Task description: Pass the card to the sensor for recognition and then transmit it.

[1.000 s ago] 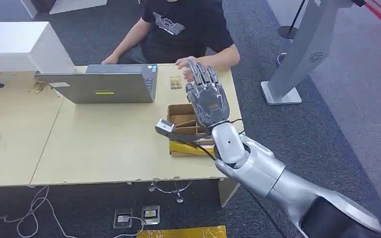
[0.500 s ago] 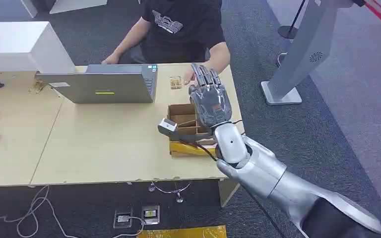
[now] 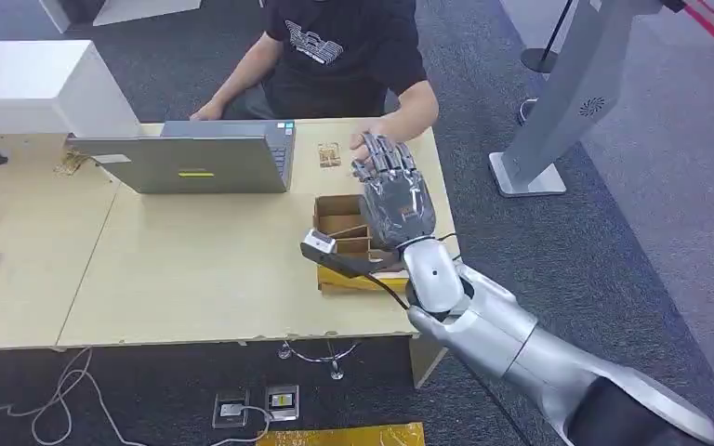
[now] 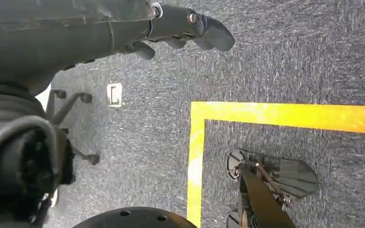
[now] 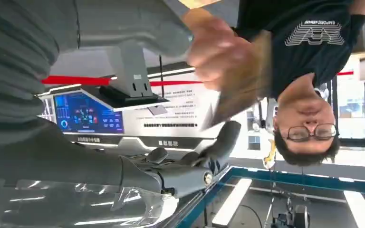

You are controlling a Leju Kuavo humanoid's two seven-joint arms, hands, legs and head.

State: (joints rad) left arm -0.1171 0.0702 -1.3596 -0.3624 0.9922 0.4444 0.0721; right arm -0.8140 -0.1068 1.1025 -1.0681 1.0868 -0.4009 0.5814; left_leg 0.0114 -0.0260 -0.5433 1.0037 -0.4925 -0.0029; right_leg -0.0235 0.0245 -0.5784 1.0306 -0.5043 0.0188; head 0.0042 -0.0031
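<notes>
Robot's silver right hand [image 3: 392, 190] raised over the tan wooden desk [image 3: 195, 269] beside the open brown cardboard box [image 3: 342, 223], fingers spread, grasping nothing, blurred tan card [image 5: 247, 80] in the seated person's hand [image 5: 218, 47] touching its fingertips [image 5: 228, 135], left hand [image 4: 180, 26] hanging above grey carpet, fingers apart and empty.

- The head view is bright and evenly lit from above; the table [image 3: 195, 269] shows soft, faint shadows and no hard glare.
- It is sharp in the middle, with lines bending slightly toward the edges.
- The left wrist view is dimmer; the carpet [image 4: 285, 57] is in focus, while the near left hand [image 4: 171, 28] is dark and soft.
- The right wrist view is backlit by bright windows; the person's hand [image 5: 218, 52] is smeared with motion blur.
</notes>
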